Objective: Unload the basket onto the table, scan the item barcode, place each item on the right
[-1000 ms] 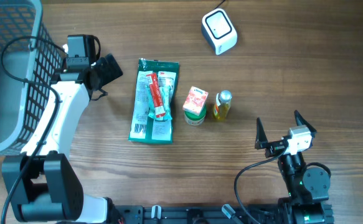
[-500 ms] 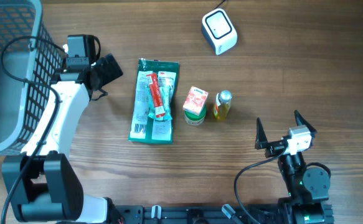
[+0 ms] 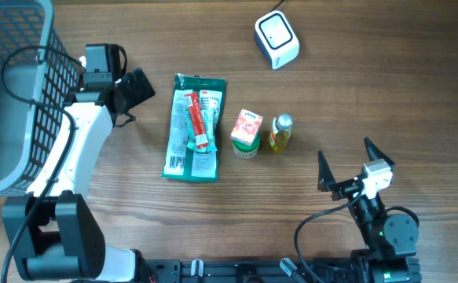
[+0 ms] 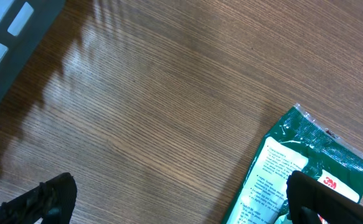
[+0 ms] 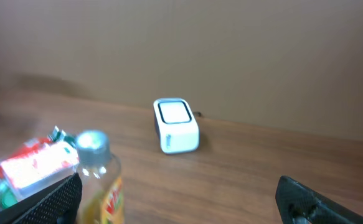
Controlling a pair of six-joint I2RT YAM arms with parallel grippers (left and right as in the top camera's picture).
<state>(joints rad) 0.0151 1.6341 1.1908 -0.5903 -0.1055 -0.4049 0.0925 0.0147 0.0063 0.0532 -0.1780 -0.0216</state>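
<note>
Right, the small yellow bottle stands mid-table just beside the carton, scanner well apart, right gripper and left gripper both wide open and empty, so probably pinch the body, leaving the label uncovered.

A white scanner sits toward the table's far edge. Nearer, at left, a silver-capped bottle is just beside a red-and-white carton. The right gripper is spread wide.
</note>
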